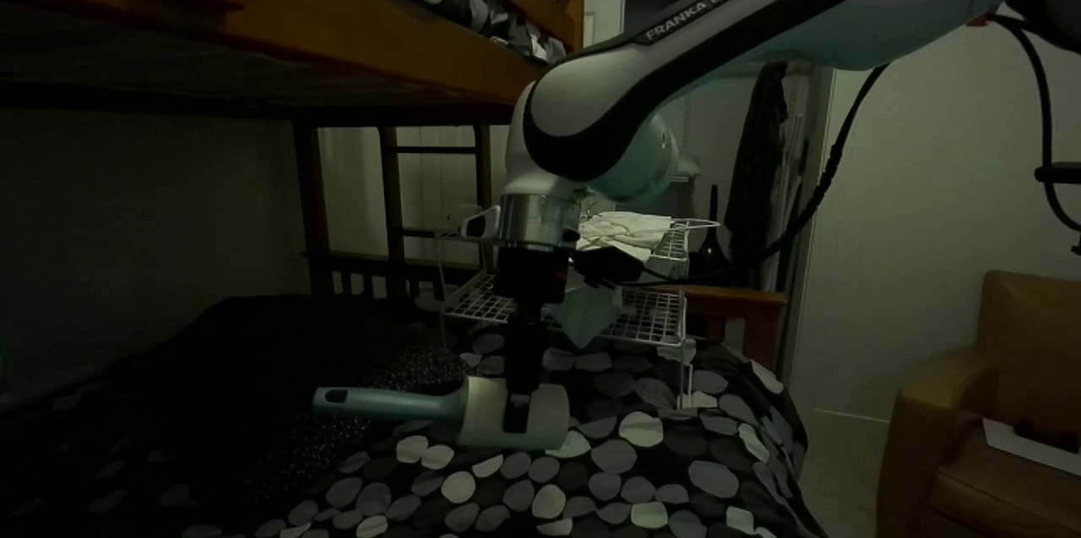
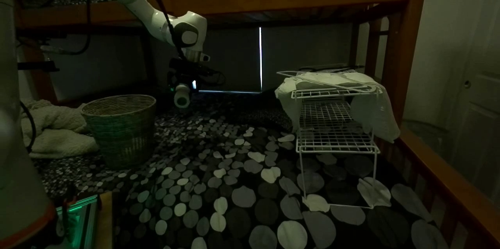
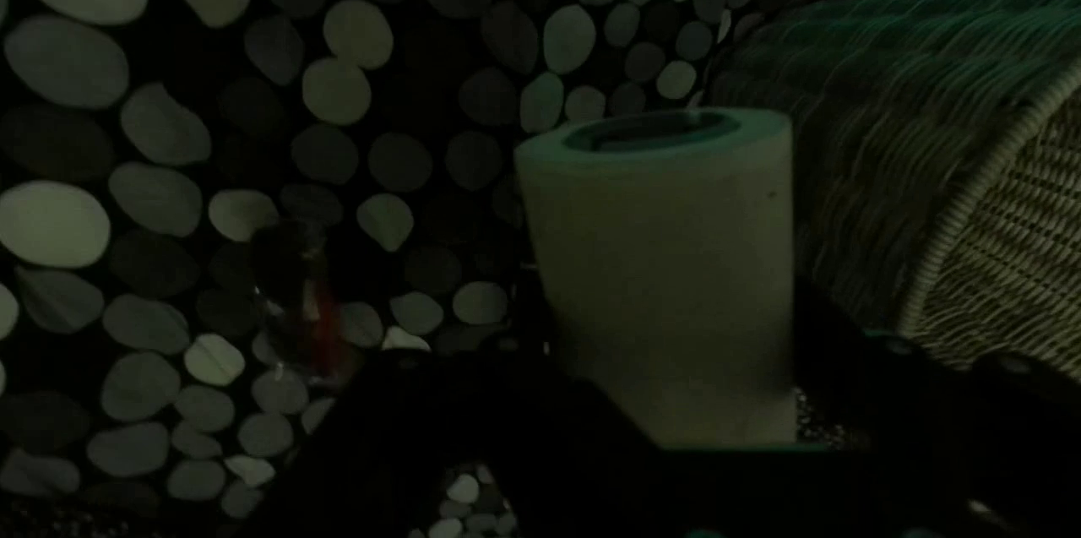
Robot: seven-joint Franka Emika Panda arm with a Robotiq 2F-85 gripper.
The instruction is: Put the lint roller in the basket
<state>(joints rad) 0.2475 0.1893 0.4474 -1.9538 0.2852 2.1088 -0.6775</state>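
Note:
The lint roller (image 1: 486, 411) has a white roll and a slim blue-green handle. My gripper (image 1: 517, 413) is shut around the roll, with the handle pointing left in that exterior view. In an exterior view the roll's round end (image 2: 182, 97) faces the camera, above the dotted bed, and my gripper (image 2: 183, 81) is above it. In the wrist view the roll (image 3: 667, 268) sits between the dark fingers (image 3: 676, 327). The woven basket (image 2: 125, 135) stands upright on the bed, beside the held roller and apart from it. Its woven wall (image 3: 844, 116) shows at right in the wrist view.
A white wire rack (image 2: 336, 147) stands on the bed with white cloth or plastic (image 2: 332, 79) over its top. The upper bunk's wooden rail (image 2: 293, 0) runs overhead. A cream blanket (image 2: 62, 135) lies beside the basket. A small blurred reddish object (image 3: 321, 323) shows in the wrist view.

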